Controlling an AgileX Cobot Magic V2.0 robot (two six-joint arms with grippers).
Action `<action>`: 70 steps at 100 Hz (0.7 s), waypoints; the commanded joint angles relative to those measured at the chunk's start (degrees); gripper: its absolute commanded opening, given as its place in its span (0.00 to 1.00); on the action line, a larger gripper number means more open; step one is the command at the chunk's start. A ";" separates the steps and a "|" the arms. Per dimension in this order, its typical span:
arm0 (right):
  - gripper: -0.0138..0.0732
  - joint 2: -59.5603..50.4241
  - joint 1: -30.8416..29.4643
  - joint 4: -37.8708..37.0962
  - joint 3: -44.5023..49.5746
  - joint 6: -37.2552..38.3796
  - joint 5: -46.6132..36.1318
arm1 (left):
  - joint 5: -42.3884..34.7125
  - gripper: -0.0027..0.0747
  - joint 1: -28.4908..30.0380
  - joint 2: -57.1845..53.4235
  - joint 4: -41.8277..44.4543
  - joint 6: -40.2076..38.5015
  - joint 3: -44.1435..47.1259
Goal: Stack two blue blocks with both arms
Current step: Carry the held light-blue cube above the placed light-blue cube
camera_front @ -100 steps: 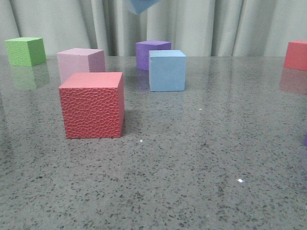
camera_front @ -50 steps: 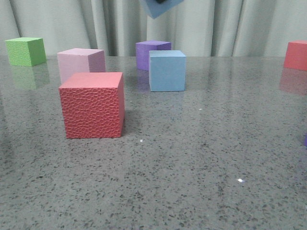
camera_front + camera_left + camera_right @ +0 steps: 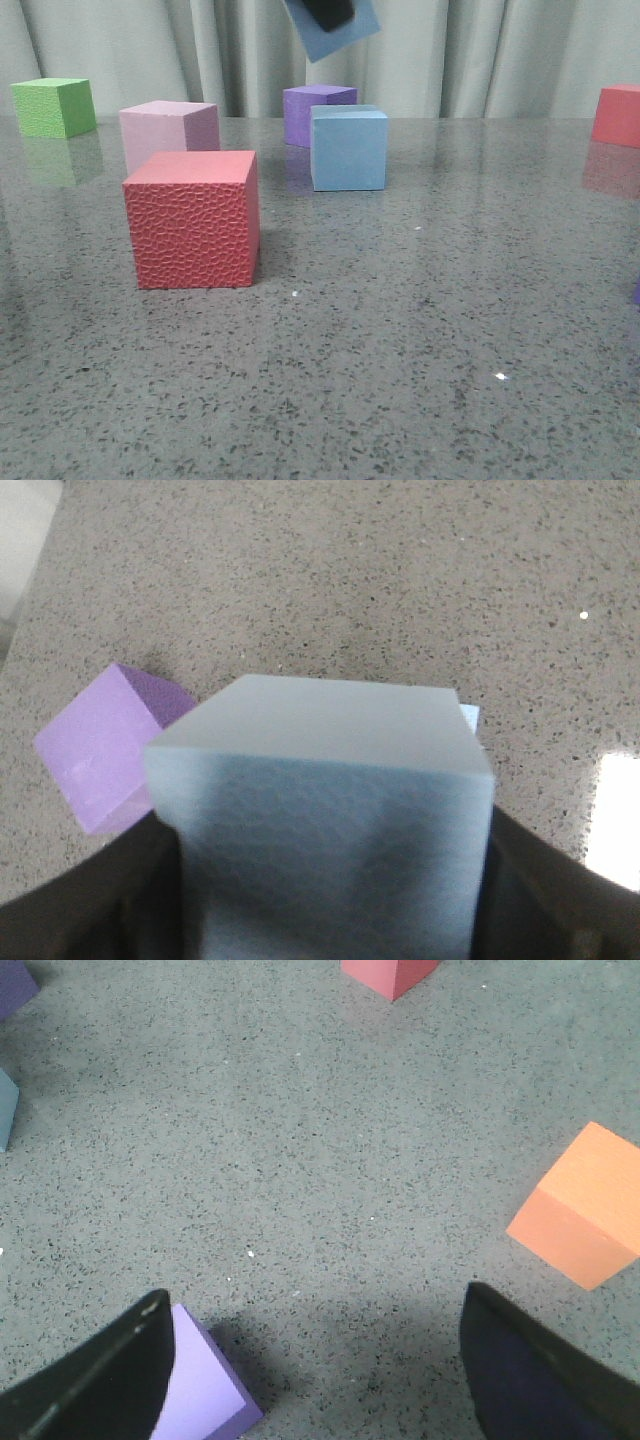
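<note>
One pale blue block [image 3: 348, 148] stands on the table, in front of a purple cube [image 3: 318, 112]. My left gripper [image 3: 330, 14] is shut on the second blue block [image 3: 340, 35] and holds it tilted in the air, above and slightly behind the standing one. In the left wrist view the held block [image 3: 320, 820] fills the space between the black fingers [image 3: 90, 900]. A corner of the standing block [image 3: 468, 718] peeks out past it. My right gripper [image 3: 320, 1370] is open and empty, well above the table, and does not show in the front view.
A textured red cube [image 3: 192, 218], a pale pink cube [image 3: 168, 130] and a green cube [image 3: 53, 106] stand at the left. A red cube [image 3: 617, 115] stands far right. A lilac cube [image 3: 205, 1390] lies below my right gripper's finger, with an orange cube [image 3: 585, 1210] nearby.
The held blue block has come down into the front view from the top edge and shifted slightly right. The blocks on the table have not moved.
</note>
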 commanded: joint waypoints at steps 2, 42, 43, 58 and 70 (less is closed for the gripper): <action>0.83 -0.13 -0.25 -0.67 -1.35 -0.60 -3.83 | -1.75 0.25 -0.43 -3.26 -3.45 3.05 -1.67; 0.83 -0.13 -0.25 -0.67 -1.35 -0.60 -3.83 | -2.25 0.25 -0.43 -3.12 -4.78 4.18 -1.67; 0.83 -0.13 -0.25 -0.67 -1.35 -0.60 -3.83 | -2.25 0.25 -0.43 -3.12 -4.78 4.18 -1.67; 0.83 -0.13 -0.25 -0.67 -1.35 -0.60 -3.83 | -2.15 0.25 -0.43 -1.82 -4.78 4.29 -1.67; 0.83 -0.13 -0.25 -0.67 -1.35 -0.60 -3.83 | -2.04 0.25 -0.43 -1.29 -4.78 4.29 -1.67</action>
